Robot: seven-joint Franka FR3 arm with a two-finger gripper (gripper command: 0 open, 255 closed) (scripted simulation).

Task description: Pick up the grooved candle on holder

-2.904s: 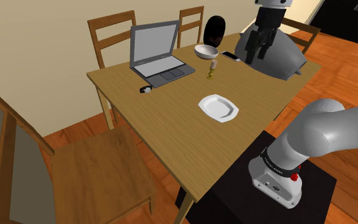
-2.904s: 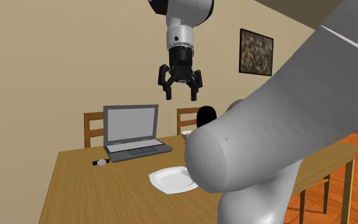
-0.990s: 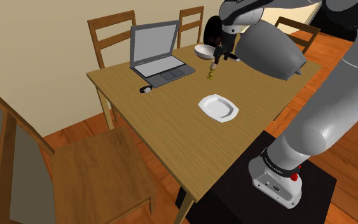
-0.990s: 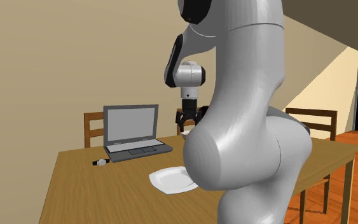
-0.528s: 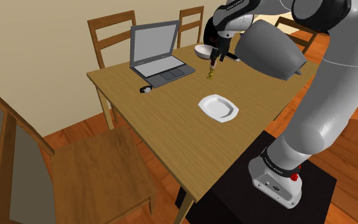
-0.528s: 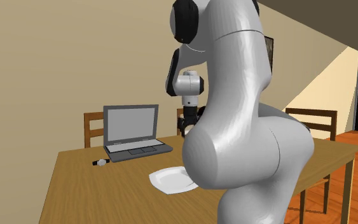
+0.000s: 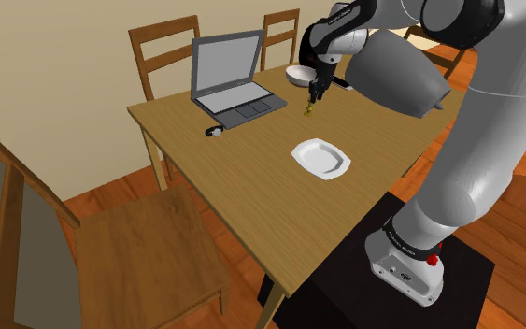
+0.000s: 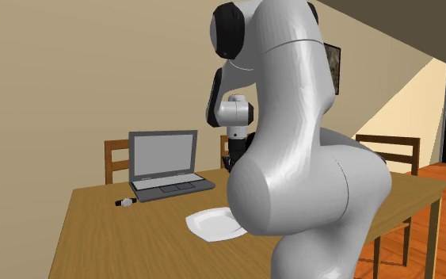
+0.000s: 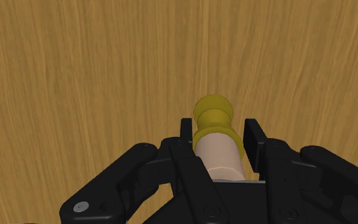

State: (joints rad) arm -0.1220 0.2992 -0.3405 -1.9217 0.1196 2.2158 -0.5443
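Observation:
The candle [image 9: 219,153] is a pale beige cylinder on a yellow knobbed holder [image 9: 213,113]. It stands on the wooden table [image 7: 251,187] between the white bowl and the white plate. In the wrist view my black gripper [image 9: 219,141] is shut on the candle, one finger pressing each side of the cylinder just above the holder's cup. From the shoulder view, the gripper [image 7: 316,92] points straight down over the holder [image 7: 309,112], which shows below the fingers. In the second exterior view the arm's large white link [image 8: 292,158] hides the candle.
An open laptop [image 7: 230,75] sits toward the shoulder view's left of the candle, with a small black-and-white object [image 7: 213,132] in front of it. A white bowl [image 7: 300,75] lies just behind the candle and a white plate [image 7: 321,157] nearer. A bulky grey rounded thing [image 7: 396,75] stands to the right. Wooden chairs [image 7: 163,47] surround the table.
The gripper has come down over the candle and its fingers, open half a second ago, have closed on the cylinder. The candle stands where it was.

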